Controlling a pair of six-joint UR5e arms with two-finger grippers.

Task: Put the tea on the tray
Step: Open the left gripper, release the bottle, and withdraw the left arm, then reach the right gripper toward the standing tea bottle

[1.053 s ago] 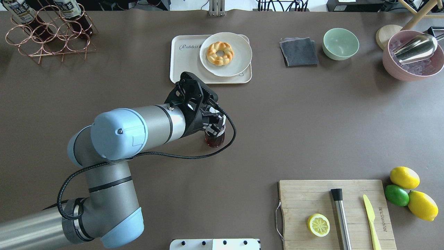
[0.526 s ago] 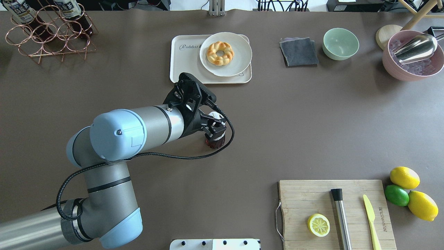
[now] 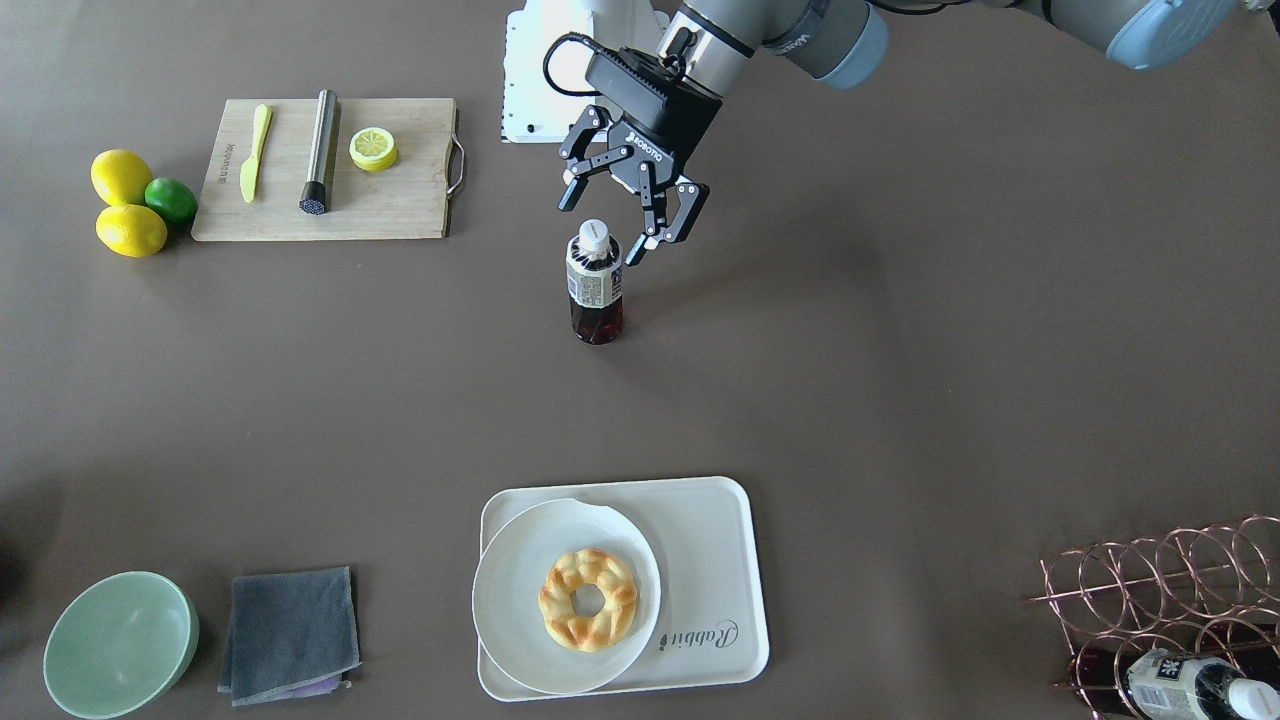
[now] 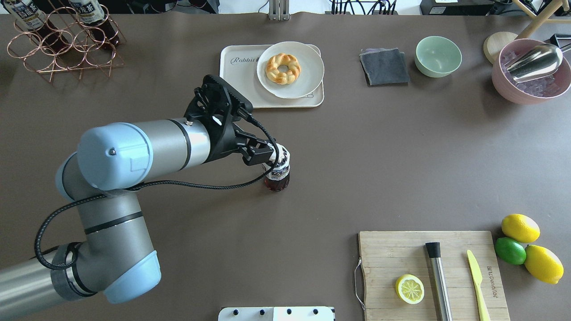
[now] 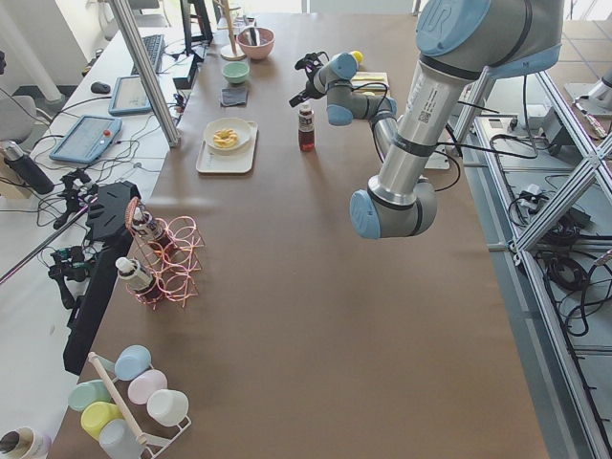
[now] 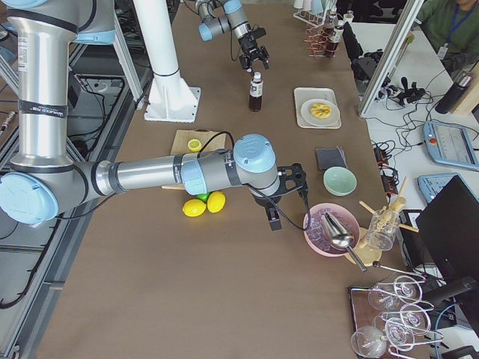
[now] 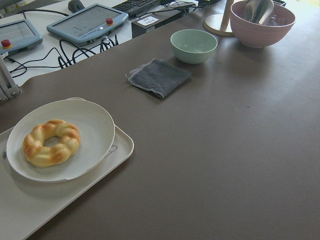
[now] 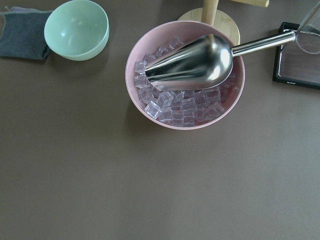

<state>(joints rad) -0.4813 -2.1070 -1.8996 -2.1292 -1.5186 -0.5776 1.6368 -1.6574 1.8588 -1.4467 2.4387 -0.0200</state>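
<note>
The tea [image 3: 595, 285] is a small bottle of dark liquid with a white cap. It stands upright on the brown table, also in the overhead view [image 4: 277, 176]. My left gripper [image 3: 605, 222] is open and empty, raised just behind the cap on the robot's side and apart from it; it also shows in the overhead view [image 4: 266, 155]. The cream tray [image 4: 236, 87] with "Rabbit" lettering lies beyond the bottle; a white plate [image 4: 308, 67] with a doughnut fills its right part. My right gripper [image 6: 283, 203] shows only in the exterior right view, near the pink bowl; it is open and empty.
A wire rack [image 4: 58, 49] with look-alike bottles stands far left. A grey cloth [image 4: 384, 66], a green bowl [image 4: 438, 55] and a pink ice bowl [image 4: 531, 73] with a scoop sit far right. The cutting board [image 4: 455, 249] and citrus fruit [image 4: 519, 227] are near right.
My left gripper was around the tea's top; it has let go, risen and drawn back to the left. The tea stays standing on the table.
</note>
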